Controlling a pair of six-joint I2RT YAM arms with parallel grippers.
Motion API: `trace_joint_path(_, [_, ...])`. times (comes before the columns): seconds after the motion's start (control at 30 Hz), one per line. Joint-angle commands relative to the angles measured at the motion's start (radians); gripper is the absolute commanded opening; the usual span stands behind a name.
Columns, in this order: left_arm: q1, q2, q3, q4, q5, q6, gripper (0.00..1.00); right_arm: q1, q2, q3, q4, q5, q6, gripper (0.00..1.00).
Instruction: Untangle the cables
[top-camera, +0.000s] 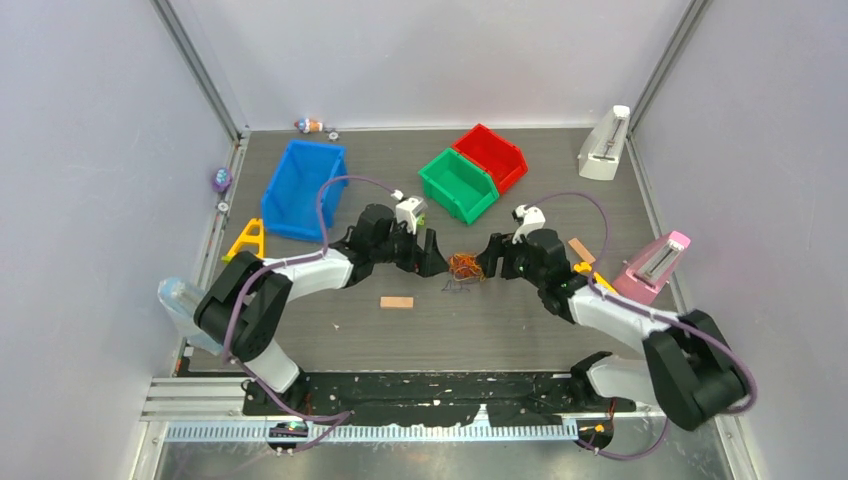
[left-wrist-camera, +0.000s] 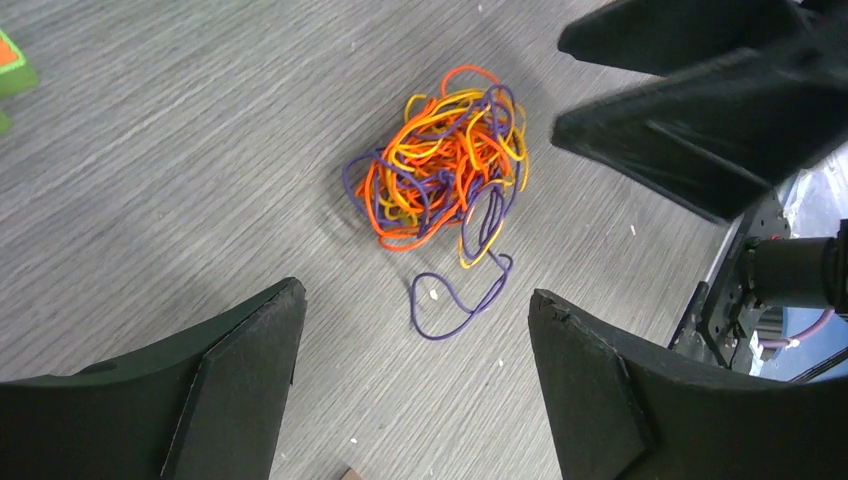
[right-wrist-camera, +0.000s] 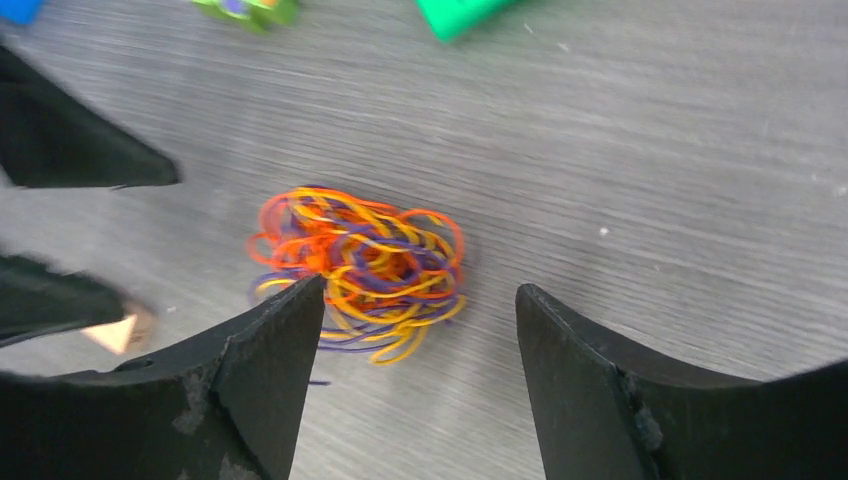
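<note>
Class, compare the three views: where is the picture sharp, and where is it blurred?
Left wrist: the cables are crisp, but the right claw at the top right is smeared. Right wrist: the whole frame is soft and the cables look streaky. Top external: the light is even and the focus sharp, though the cables are tiny.
</note>
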Motion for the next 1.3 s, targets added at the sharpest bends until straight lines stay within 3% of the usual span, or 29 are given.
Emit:
trace_joint_path(0.0, [-0.001, 0.019, 0.059, -0.068, -0.029, 0.029, 0.83, -0.064, 0.174, 0.095, -0.024, -0.106, 0.052, 0.72])
trace_joint_path(0.23, [-0.001, 0.040, 0.081, -0.098, -0.027, 0.026, 0.81, -0.067, 0.322, 0.154, -0.006, -0.313, 0.047, 0.54])
trace_joint_path(0.3, [0.001, 0.047, 0.087, -0.105, -0.026, 0.026, 0.81, -0.061, 0.335, 0.155, 0.009, -0.367, 0.042, 0.38])
trace_joint_path(0.37, [0.002, 0.054, 0.093, -0.112, -0.026, 0.023, 0.80, -0.046, 0.335, 0.151, 0.017, -0.396, 0.036, 0.32])
trace_joint_path(0.53, [0.014, 0.065, 0.096, -0.113, -0.014, 0.012, 0.78, -0.033, 0.287, 0.125, 0.013, -0.359, 0.022, 0.33])
trace_joint_path(0.77, [0.014, 0.103, 0.131, -0.147, -0.017, 0.009, 0.72, -0.032, 0.280, 0.134, 0.001, -0.316, 0.016, 0.63])
trace_joint_path(0.9, [0.014, 0.114, 0.139, -0.155, -0.026, 0.004, 0.67, -0.025, 0.308, 0.161, -0.035, -0.276, 0.006, 0.66])
trace_joint_path(1.0, [0.015, 0.118, 0.145, -0.161, -0.028, 0.003, 0.66, -0.009, 0.344, 0.186, -0.056, -0.281, -0.004, 0.62])
trace_joint_path(1.13, [0.015, 0.115, 0.145, -0.164, -0.031, 0.004, 0.65, 0.052, 0.375, 0.230, -0.086, -0.286, -0.036, 0.41])
trace_joint_path(1.27, [0.018, 0.124, 0.149, -0.168, -0.028, 0.004, 0.63, 0.092, 0.362, 0.224, -0.068, -0.315, -0.054, 0.28])
